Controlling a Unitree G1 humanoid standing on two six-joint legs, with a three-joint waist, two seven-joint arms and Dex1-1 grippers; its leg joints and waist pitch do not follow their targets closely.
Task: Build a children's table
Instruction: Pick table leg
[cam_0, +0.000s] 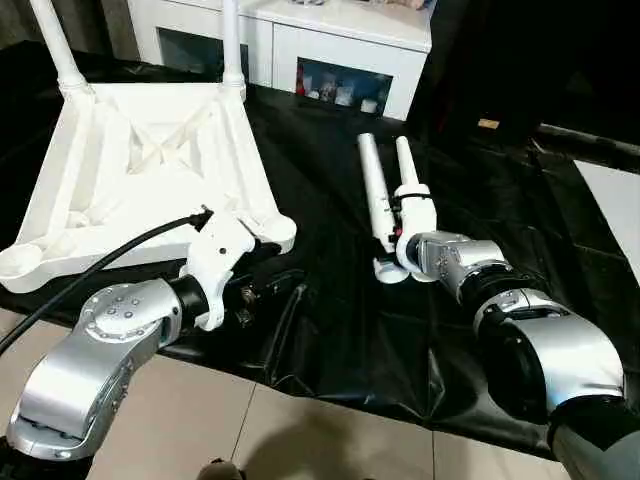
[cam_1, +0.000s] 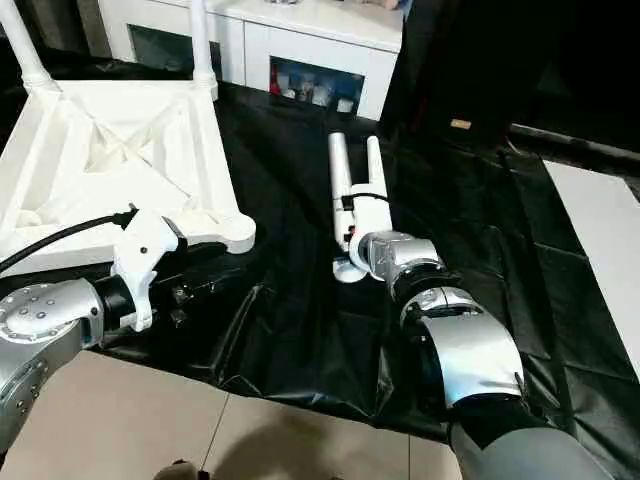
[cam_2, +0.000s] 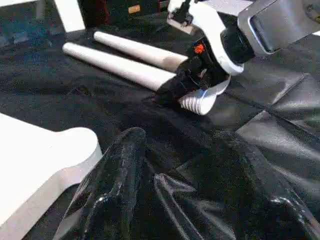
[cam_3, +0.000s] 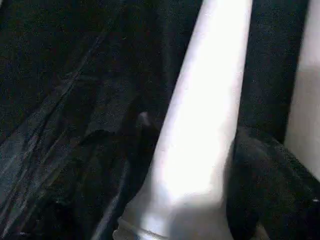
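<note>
With two legs already standing in the upturned table top (cam_0: 130, 170), the right gripper (cam_2: 182, 85) is closing on a loose leg (cam_0: 372, 195) needing lifting, while the left gripper's (cam_0: 262, 287) jaw state is untellable.

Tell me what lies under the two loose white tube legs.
The two loose white tapered tube legs lie side by side on a wrinkled black plastic sheet spread over the tiled floor. What the sheet covers beneath them cannot be seen.
</note>
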